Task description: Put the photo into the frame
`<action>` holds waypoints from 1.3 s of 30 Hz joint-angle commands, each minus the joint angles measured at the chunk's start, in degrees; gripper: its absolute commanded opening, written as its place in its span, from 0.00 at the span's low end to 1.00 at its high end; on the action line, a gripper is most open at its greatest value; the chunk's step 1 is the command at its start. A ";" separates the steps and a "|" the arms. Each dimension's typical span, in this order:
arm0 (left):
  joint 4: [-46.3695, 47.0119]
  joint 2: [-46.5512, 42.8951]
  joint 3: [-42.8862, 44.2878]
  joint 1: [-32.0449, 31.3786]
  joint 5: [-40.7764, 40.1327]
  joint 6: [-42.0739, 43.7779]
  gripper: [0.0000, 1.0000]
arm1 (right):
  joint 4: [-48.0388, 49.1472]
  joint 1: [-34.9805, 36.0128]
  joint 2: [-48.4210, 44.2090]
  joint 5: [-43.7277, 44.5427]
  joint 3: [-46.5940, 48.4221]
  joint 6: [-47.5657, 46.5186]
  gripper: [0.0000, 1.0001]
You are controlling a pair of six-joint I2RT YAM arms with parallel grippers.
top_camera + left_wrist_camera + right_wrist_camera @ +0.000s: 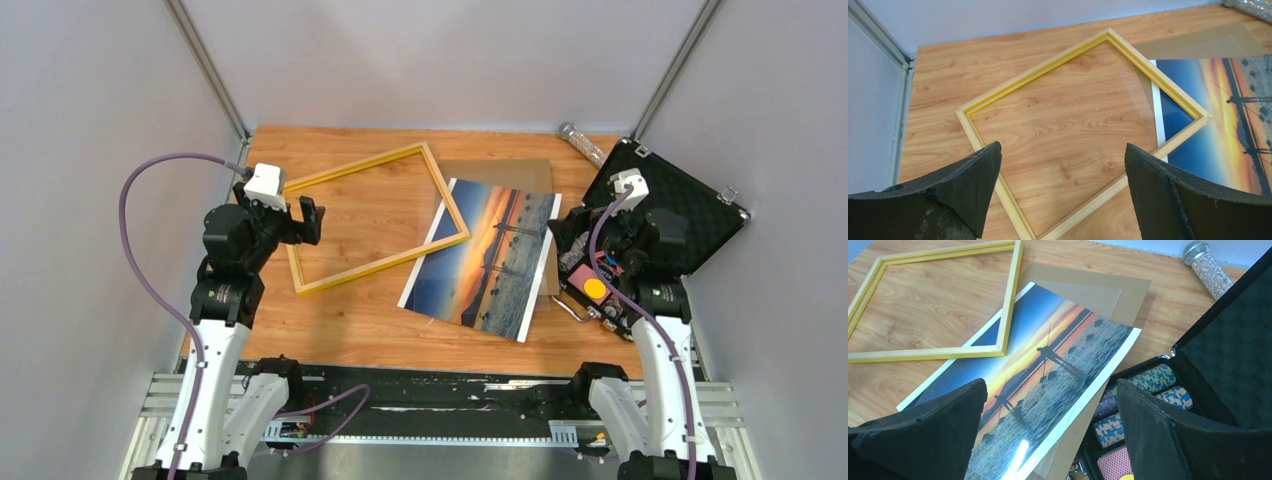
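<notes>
left fingers [965, 187] wide open over the yellow frame [1158, 77], right fingers [940, 427] open too above the sunset photo [1048, 365], lying flat on the counter [360, 320] with the frame's corner overlapping its edge

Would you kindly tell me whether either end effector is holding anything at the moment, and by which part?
Nothing is held: the left end effector stands open near the frame, the right end effector open near the photo.

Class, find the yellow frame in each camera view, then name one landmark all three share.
Top external: the frame, centre-left.
Left wrist: the frame, filling the middle.
Right wrist: the frame, upper left.
Shared landmark: the photo beneath one frame corner.
</notes>
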 commanded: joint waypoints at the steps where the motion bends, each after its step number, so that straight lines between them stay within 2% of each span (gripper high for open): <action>1: 0.17 -0.73 0.21 0.34 2.88 1.05 1.00 | 1.64 0.09 0.17 -1.19 -0.02 -0.80 1.00; 15: -2.47 2.68 1.92 0.33 0.38 2.51 1.00 | 0.86 0.28 3.34 -2.79 2.11 0.32 1.00; 24: -8.31 14.56 10.63 0.36 4.55 3.89 1.00 | -1.75 3.12 11.33 -5.20 11.76 0.13 1.00; 27: -8.96 18.72 12.08 0.32 5.21 1.85 1.00 | -1.99 5.54 14.80 -4.71 14.56 0.40 1.00; 34: -4.10 27.40 12.35 0.26 11.14 -0.62 1.00 | 0.27 16.53 25.52 2.64 17.06 -0.92 1.00; 37: -3.06 29.50 11.25 -0.86 13.36 1.62 1.00 | 2.94 18.66 30.69 2.41 17.20 0.28 1.00; 39: -3.09 30.44 10.08 -3.63 12.36 6.64 1.00 | 3.06 20.21 33.59 2.58 18.09 0.60 1.00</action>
